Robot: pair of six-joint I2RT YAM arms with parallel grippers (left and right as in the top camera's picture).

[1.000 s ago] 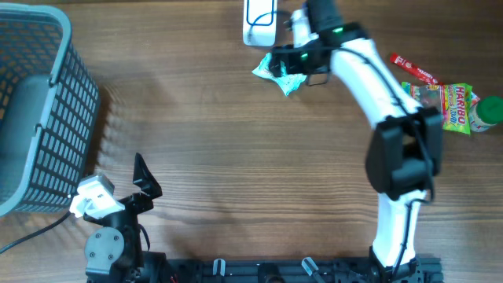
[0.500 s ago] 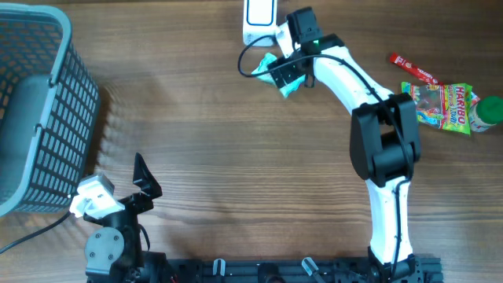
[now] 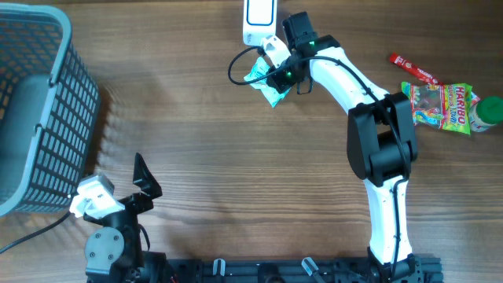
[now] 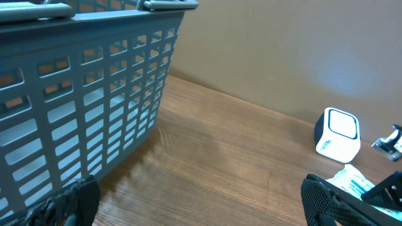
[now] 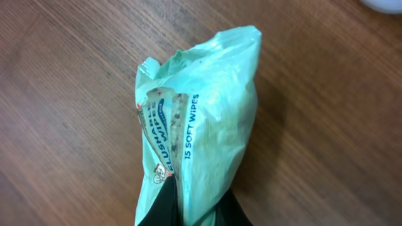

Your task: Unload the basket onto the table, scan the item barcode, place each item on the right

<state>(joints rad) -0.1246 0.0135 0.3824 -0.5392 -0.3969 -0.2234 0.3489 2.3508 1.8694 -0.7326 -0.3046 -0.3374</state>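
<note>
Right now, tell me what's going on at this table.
The right hand is shut on a crinkled mint-green plastic packet of soft wipes, holding it close to the small white box-shaped scanner at the table's far edge. The left hand sits open and empty near the grey plastic lattice basket. A colourful sweets bag and a red snack stick lie on the right.
</note>
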